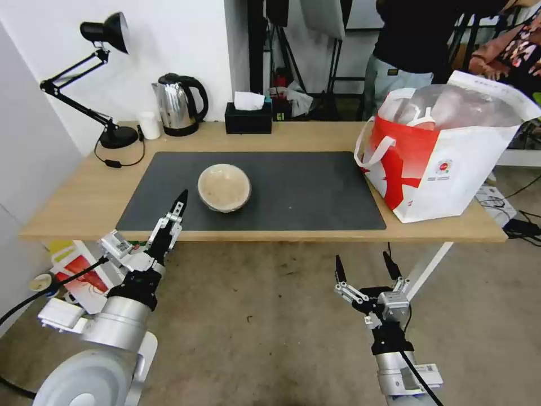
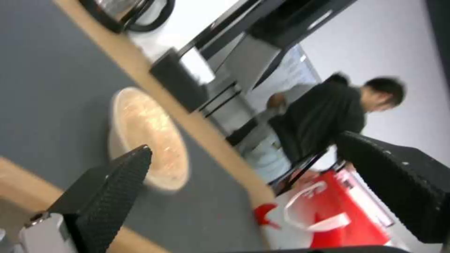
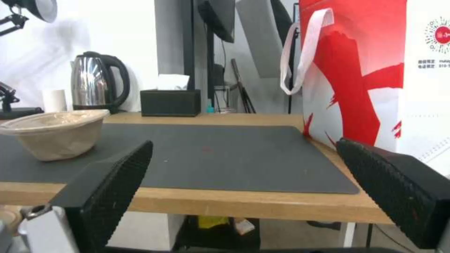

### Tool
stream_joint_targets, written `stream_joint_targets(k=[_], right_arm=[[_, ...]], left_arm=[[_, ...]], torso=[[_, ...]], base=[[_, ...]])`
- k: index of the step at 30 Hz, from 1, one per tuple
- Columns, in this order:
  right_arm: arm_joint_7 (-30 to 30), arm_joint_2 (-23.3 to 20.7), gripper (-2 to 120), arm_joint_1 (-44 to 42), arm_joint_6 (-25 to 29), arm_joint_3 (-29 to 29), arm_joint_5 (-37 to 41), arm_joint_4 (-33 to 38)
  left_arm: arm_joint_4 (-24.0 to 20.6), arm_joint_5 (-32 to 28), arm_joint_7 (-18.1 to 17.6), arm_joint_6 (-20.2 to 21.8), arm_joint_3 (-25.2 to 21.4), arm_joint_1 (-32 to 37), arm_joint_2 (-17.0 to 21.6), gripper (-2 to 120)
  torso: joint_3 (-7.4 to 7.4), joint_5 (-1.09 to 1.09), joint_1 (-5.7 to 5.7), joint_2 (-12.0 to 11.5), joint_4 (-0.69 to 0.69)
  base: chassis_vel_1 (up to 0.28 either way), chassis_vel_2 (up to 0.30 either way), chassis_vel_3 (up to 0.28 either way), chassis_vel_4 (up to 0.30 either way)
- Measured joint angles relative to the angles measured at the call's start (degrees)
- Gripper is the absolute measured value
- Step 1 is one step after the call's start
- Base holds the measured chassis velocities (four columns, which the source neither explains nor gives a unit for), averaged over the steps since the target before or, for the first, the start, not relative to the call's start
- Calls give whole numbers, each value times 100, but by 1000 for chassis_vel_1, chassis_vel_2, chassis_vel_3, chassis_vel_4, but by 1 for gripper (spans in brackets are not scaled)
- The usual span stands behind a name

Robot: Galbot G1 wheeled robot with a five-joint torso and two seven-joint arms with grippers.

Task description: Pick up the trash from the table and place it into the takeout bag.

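Beige paper bowl (image 1: 224, 187) alone on the dark mat (image 1: 304, 192), near the left gripper (image 1: 171, 217) poised jaws apart at the table (image 1: 84, 197) edge, apparently for a grasp; takeout bag (image 1: 445, 163) gaping at the table's right end to receive it; right gripper (image 1: 366, 269) low in front of the table edge, jaws wide.

The head view looks down from above the counter's (image 1: 84, 192) near edge. The left wrist view, tilted, sits close over that edge; the right wrist view looks level from just above it. All share the beige paper bowl (image 1: 224, 187) (image 2: 147, 138) (image 3: 54, 133).
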Motion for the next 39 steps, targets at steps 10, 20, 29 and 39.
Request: stream_joint_targets(k=[10,20,29,39], right_arm=[[0,0,100,0,0,0,0,0],[0,0,100,0,0,0,0,0],[0,0,100,0,0,0,0,0],[0,0,100,0,0,0,0,0]], left_arm=[[0,-813,-411,221,-245,-372,189,100],[0,-2208,-928,617,-666,-825,545,100],[61,-2503,-1043,699,-779,-1036,758,100],[280,-2461,-1151,752,-726,-1201,886,100]], torso=[[0,0,0,0,0],[0,0,0,0,0],[0,0,0,0,0],[0,0,0,0,0]], base=[[0,0,0,0],[0,0,0,0],[0,0,0,0],[0,0,0,0]])
